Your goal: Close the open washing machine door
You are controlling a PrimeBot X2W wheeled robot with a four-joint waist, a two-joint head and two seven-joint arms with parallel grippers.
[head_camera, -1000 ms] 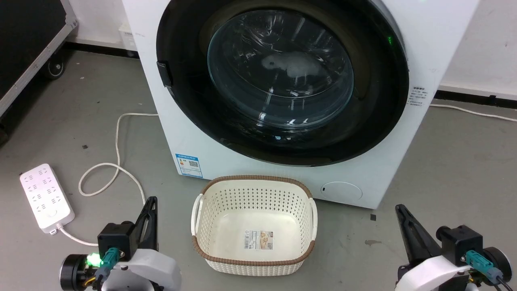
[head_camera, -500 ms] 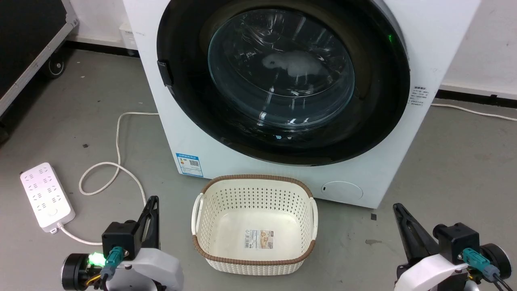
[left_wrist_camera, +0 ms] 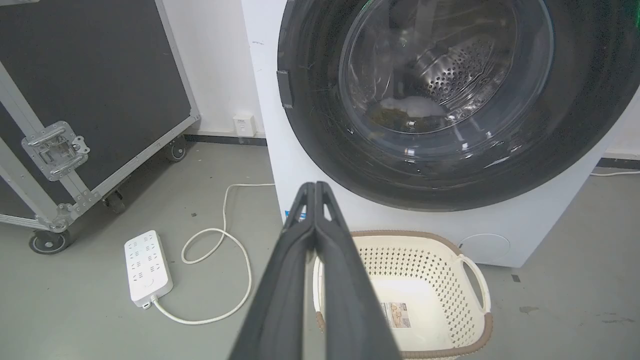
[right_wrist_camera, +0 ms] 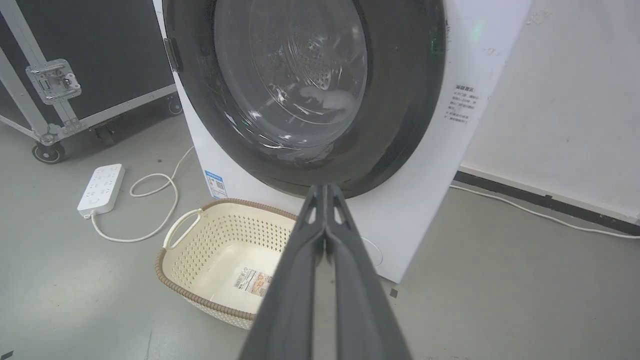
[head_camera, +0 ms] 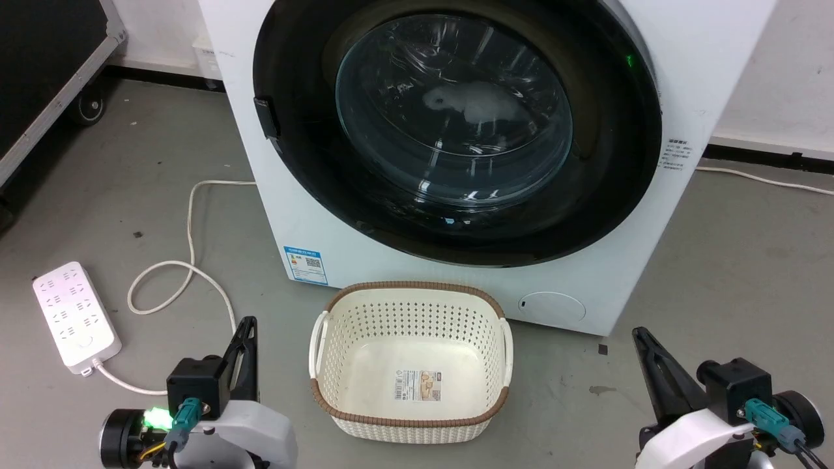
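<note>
Grey floor carries the white washing machine (head_camera: pixel 293 215); its washing machine door (head_camera: pixel 456 130) sits flush in front and looks shut to me. It is stiff, with slippery glass, so press only the black rim. Your left gripper (head_camera: pixel 246 327) and right gripper (head_camera: pixel 642 339) hang low on either side of the basket (head_camera: pixel 410 287), fingers pressed together.

light: bright, even | shadows: faint | focus: sharp | wrist-view edges: warped

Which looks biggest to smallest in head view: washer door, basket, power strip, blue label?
1. washing machine door
2. basket
3. power strip
4. blue label
Basket is nearer the camera; gaps are plain.
</note>
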